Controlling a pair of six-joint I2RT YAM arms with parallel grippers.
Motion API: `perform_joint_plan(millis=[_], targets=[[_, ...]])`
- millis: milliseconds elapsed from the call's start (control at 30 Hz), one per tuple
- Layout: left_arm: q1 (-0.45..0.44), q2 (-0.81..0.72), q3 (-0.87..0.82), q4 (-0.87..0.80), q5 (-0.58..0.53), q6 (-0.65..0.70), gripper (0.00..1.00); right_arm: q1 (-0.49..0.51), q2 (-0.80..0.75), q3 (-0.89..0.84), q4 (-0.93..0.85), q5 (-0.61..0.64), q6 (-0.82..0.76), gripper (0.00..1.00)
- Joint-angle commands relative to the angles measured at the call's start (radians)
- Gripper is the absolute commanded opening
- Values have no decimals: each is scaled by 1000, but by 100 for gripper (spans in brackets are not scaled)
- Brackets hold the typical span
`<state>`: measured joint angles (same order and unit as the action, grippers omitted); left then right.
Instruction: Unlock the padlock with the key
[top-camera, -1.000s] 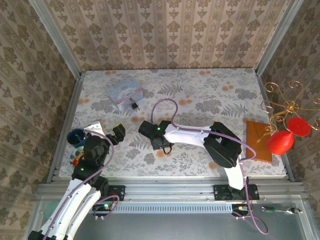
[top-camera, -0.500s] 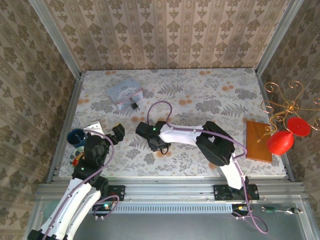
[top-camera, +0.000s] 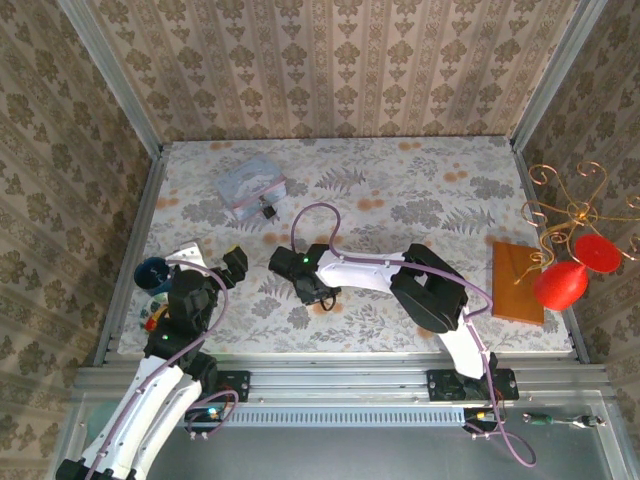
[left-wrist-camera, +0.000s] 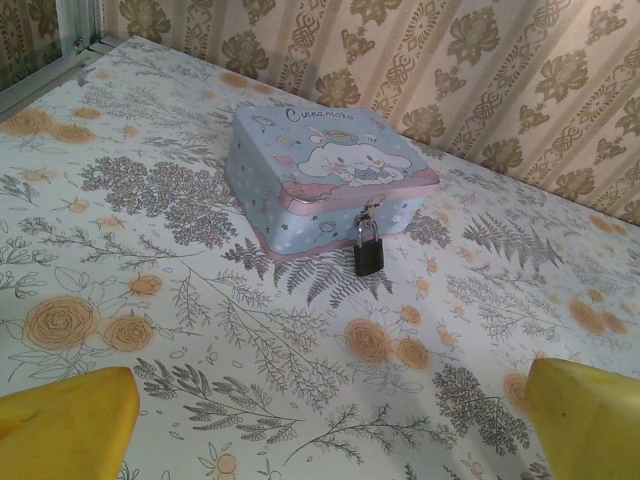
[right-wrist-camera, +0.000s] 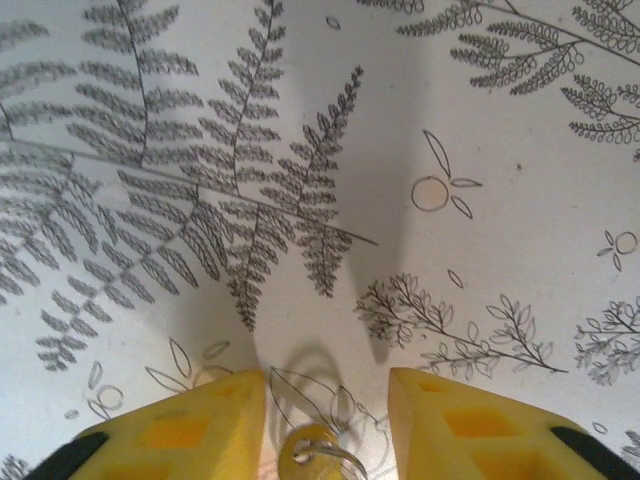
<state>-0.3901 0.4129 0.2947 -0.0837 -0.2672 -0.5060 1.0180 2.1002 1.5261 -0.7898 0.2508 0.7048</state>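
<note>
From above, we see the tin box (top-camera: 250, 185) near the far left part of the table (top-camera: 420, 190). The little dark padlock (top-camera: 268, 211) hangs at its front side. The left gripper (top-camera: 236, 262) waits near the left edge, well apart from the tin. The right gripper (top-camera: 313, 292) reaches across to the middle of the table, tipped down close to the cloth. The key is too small for us to spot from up here.

From the left wrist, we look straight at the tin. The padlock is closed, with its silvery loop through the tin's clasp. The two yellow fingers sit far apart at the bottom corners. The jaws are wide open and hold nothing.

From the right wrist, we see the key (right-wrist-camera: 298, 462) low down between the two yellow fingers (right-wrist-camera: 190, 430). The jaws are partly open. There is a gap on each side of the key, so we think nothing is pinched yet.

What could go wrong? The key is thin and slippery, so closing fingers might push it away. They might grab only its ring, and then the key would dangle and turn. The padlock hangs loose and nothing holds it, so a poke from the key could make it swing.
</note>
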Motion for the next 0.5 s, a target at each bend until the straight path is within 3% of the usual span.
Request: perform_joint_plan(millis=[0, 200, 467], targets=[[10, 5, -12, -17, -14, -19, 100, 22, -17, -4, -83, 22, -14, 42], [11, 22, -11, -11, -8, -19, 100, 31, 23, 12, -150, 71, -4, 41], [15, 35, -12, -5, -6, -23, 100, 41, -28, -21, -131, 120, 21, 22]])
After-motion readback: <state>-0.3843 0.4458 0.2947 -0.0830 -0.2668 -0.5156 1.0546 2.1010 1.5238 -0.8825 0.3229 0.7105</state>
